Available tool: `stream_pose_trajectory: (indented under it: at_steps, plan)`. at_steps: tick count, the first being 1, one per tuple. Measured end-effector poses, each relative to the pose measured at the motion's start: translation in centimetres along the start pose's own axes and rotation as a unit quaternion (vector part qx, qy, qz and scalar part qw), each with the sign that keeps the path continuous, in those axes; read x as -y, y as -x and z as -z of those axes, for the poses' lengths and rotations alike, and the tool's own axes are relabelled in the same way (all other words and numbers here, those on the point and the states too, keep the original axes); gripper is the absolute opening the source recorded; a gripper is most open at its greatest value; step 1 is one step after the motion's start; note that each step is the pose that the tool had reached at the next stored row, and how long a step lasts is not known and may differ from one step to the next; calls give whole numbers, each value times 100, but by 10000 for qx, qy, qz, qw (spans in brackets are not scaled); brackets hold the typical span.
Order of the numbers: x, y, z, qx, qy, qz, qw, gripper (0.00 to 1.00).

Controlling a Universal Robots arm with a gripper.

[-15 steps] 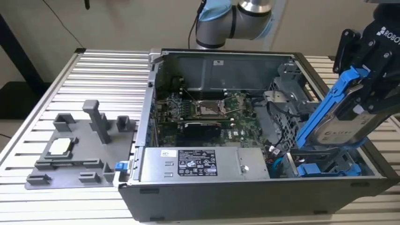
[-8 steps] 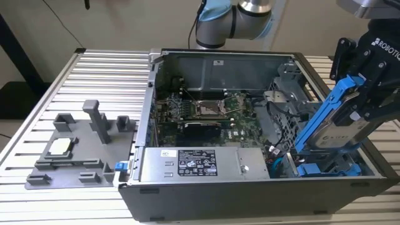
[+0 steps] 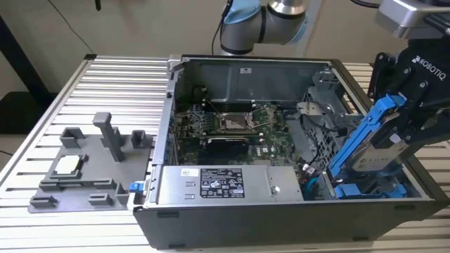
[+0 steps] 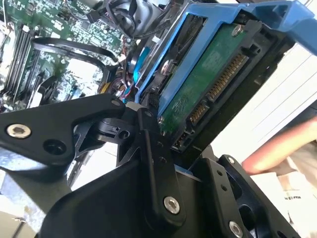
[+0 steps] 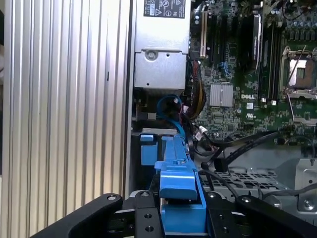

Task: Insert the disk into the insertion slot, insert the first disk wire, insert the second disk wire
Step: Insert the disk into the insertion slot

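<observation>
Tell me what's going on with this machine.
The arm's gripper is shut on the disk, a drive in a blue carrier. It holds the disk tilted over the drive bay at the exterior view's right of the open computer case. The disk is not yet seated; another blue carrier lies below it.

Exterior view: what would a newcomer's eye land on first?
The disk in its bright blue carrier, tilted steeply and clamped in the arm's jaws, at the exterior view's right. Next, the open computer case with its green motherboard bared. A grey plastic fixture sits on the ribbed table at the exterior view's left.
</observation>
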State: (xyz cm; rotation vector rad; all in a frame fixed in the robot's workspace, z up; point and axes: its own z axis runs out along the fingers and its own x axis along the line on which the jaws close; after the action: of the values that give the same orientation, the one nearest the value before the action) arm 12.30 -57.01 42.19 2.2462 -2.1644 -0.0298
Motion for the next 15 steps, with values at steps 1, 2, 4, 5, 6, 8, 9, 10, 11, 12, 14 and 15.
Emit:
stream_pose_trajectory:
  at_steps: [1,2,4,5,6,8,9,10,11,12,14,15]
  plan:
    - [2,0,-14,0,0,5,10000,33]
    - [2,0,-26,0,0,10,10000,33]
    - [5,-1,-46,0,0,16,10000,33]
    - [6,-2,-58,0,0,18,10000,33]
    - [7,-4,-67,0,0,20,10000,33]
    - [10,-5,-87,0,0,24,10000,33]
    - [11,-6,-96,-1,0,27,10000,33]
    - [14,-7,-106,-1,0,30,10000,33]
    - [17,-8,-113,-3,0,32,10000,33]
    - [19,-8,-120,-4,0,35,10000,33]
    - [24,-10,-138,-2,1,39,10000,33]
    - [24,-10,-150,-4,1,39,10000,33]
